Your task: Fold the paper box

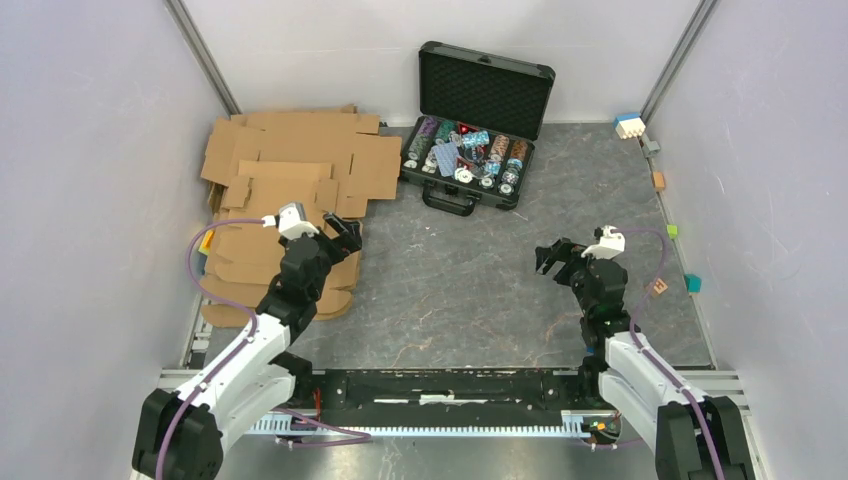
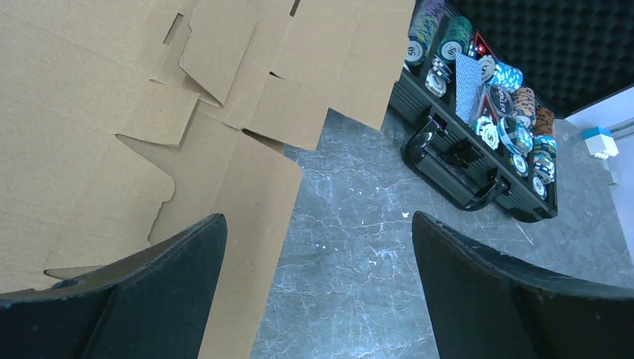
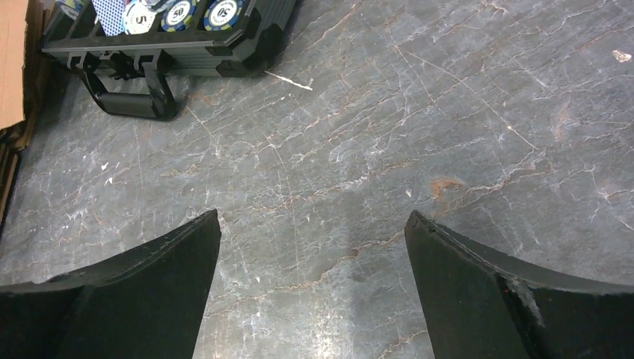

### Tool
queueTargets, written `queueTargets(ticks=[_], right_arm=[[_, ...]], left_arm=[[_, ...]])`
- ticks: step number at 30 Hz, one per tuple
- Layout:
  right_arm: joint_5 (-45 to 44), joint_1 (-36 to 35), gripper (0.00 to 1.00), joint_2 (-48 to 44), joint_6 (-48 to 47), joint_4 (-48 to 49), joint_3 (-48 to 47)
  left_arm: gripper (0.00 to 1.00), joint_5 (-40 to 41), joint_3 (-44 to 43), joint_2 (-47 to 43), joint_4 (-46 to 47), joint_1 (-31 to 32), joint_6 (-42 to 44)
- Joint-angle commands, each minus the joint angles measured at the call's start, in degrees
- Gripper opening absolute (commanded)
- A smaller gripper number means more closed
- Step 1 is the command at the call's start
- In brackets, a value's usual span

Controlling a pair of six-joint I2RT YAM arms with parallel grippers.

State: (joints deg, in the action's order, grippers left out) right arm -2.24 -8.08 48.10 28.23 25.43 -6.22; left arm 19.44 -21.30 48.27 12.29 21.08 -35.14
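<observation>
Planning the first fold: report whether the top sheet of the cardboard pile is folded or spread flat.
Spread flat. The paper box lies unfolded atop the cardboard pile, flaps level, no walls raised.

Wide-apart black fingers [image 3: 134, 299] above grey marbled tabletop [image 3: 389, 149], chip case [image 3: 224, 54] at upper left.
</observation>
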Motion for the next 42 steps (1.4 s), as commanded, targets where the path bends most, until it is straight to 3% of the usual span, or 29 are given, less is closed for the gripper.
queueTargets(ticks=[1, 6, 9, 13, 17, 21, 28, 32, 35, 42], right_arm=[[-1.87, 0.21, 0.98, -1.14, 0.12, 0.33, -1.43], [-2.81, 0.17, 0.98, -2.06, 0.97, -0.08, -1.38], [-3.37, 0.17, 0.98, -2.92, 1.18, -0.12, -0.95], [-3.6, 0.18, 0.98, -3.57, 1.25, -0.78, -1.21], [-3.83, 0.19, 0.98, -4.73, 1.82, -0.31, -0.03], [-3.57, 0.19, 0.98, -5.71, 2.75, 2.46, 1.9], [-3.47, 0.21, 0.98, -5.99, 2.69, 2.79, 2.38], [-3.3, 0.18, 0.98, -5.98, 2.66, 3.05, 2.44], [-3.21, 0.22, 0.98, -6.12, 2.63, 3.47, 2.81], [-4.5, 0.19, 0.98, -8.98, 2.51, 3.3, 3.57]], left_arm=[[1.0, 2.12, -0.11, -1.14, 0.52, 0.07, -1.45], [1.0, 2.82, -0.29, -3.25, -1.73, 0.09, 2.03], [1.0, 8.92, -6.23, -2.36, -11.64, 0.03, -0.13], [0.97, 15.34, -16.53, 5.97, -22.29, 0.09, 1.79], [0.94, 28.14, -27.08, 18.21, -33.41, 0.02, 5.66], [0.87, 29.56, -31.8, 27.01, -33.35, 0.06, 12.45], [0.77, 32.25, -39.92, 40.3, -36.2, 0.06, 17.17], [0.76, 34.52, -43.67, 46.15, -37.43, 0.1, 19.82], [0.66, 31.54, -46.5, 50.2, -37.64, 0.04, 22.19], [0.64, 31.46, -55.01, 60.82, -47.84, -0.98, 19.64]])
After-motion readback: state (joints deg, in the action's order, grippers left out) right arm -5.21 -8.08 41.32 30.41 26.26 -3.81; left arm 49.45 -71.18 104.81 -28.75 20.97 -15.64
